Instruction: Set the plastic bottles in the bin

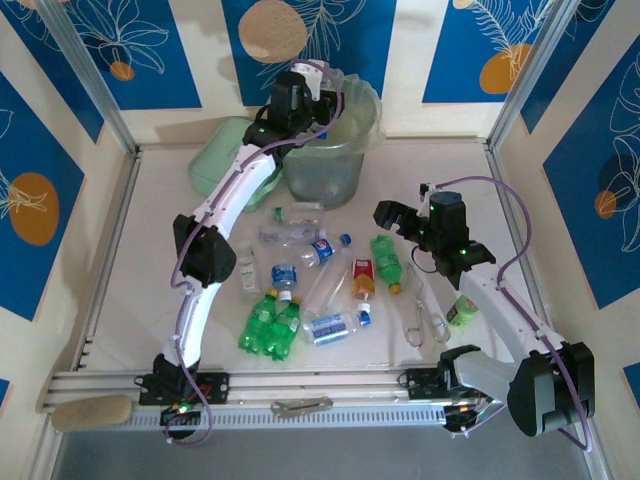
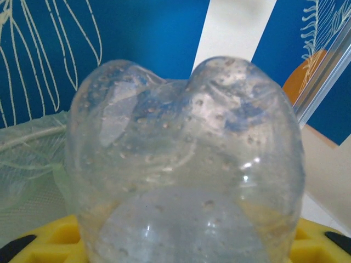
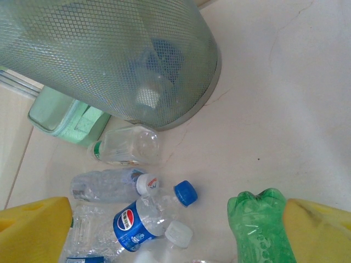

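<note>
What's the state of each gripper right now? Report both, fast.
Left gripper: letting go of a clear bottle, above the bin.
Right gripper: open, holding nothing.

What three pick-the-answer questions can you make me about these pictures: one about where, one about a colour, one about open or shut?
1. Where is the left pincer?
A. up over the bin
B. right at the near edge
C. in the far right corner

2. What colour is the bottle it is letting go of?
A. orange
B. green
C. clear

3. How is the right pincer?
A. open
B. shut on something
C. shut on nothing

Answers: 1 A, the top view shows it above the bin's rim. 2 C, the blue wall shows through it. 3 A, its jaws stand wide apart.
</note>
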